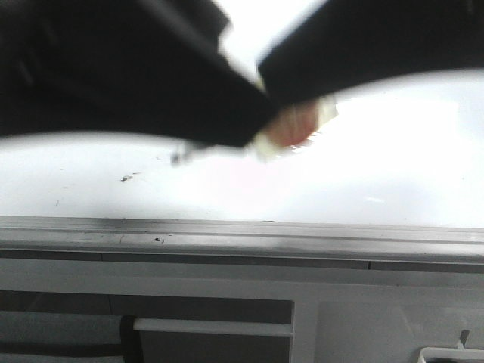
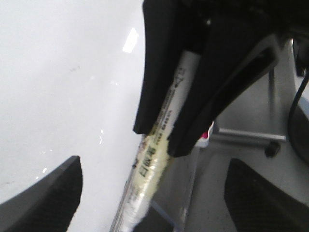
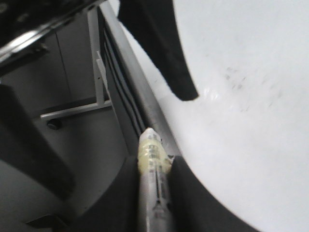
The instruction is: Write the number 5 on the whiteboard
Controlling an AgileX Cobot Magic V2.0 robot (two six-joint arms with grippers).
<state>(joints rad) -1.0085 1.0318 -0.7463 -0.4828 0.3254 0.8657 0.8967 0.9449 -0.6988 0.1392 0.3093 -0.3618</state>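
**While the whiteboard gleams, the right gripper clamps the marker**

Where the front view opens up, the whiteboard (image 1: 355,181) fills the middle of the picture, flat, glossy and white. It runs from under the arms down to its grey frame (image 1: 242,231) at the near edge. Glare washes out much of the surface, and a few small dark specks (image 1: 128,178) sit toward the left. The right wrist camera picks up a similar faint cluster of specks (image 3: 234,79) on the white.

Out to the edge now. The marker (image 3: 152,150) is a white barrel with black print and a yellowish band, and its end hangs over the frame rail rather than the open board. The right gripper (image 3: 153,166) has it pinched, with a dark finger pressed tight to either side of the barrel. The left wrist camera confirms it: the same two fingers close on the marker (image 2: 166,116) partway along, and the banded end sticks out beyond them.

The left gripper (image 2: 154,164) is spread wide, its two dark fingers (image 2: 53,193) far apart and touching nothing. The marker passes through the gap between them.

Up front, both black arms are a blur across the top of the picture, meeting near the centre. A reddish and white patch (image 1: 295,128) shows just where they meet; it is too smeared to tell what it is.
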